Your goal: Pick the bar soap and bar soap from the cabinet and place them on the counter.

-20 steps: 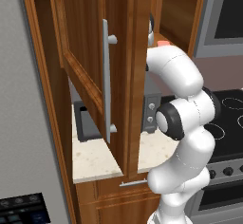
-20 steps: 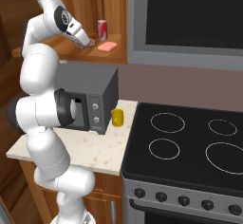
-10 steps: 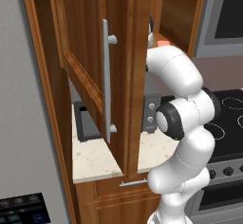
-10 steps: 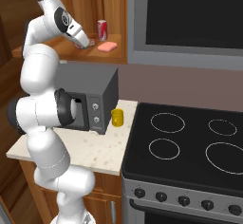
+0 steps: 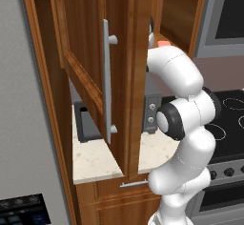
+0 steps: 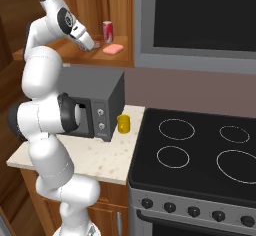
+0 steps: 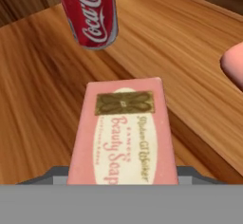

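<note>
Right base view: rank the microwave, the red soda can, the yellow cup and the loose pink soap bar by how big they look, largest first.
1. Microwave, by far the largest.
2. Yellow cup.
3. Red soda can, close to the cup; it stands farther back on the cabinet shelf, so that order is unsure.
4. Pink soap bar, smallest and flattest.

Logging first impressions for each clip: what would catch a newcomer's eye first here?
The white arm reaching up into the open cabinet, its gripper at the shelf beside a red cola can. In the hand view a pink boxed bar soap lies right before the gripper, a second pink bar to its right. Below, a microwave and a yellow cup stand on the counter.
</note>
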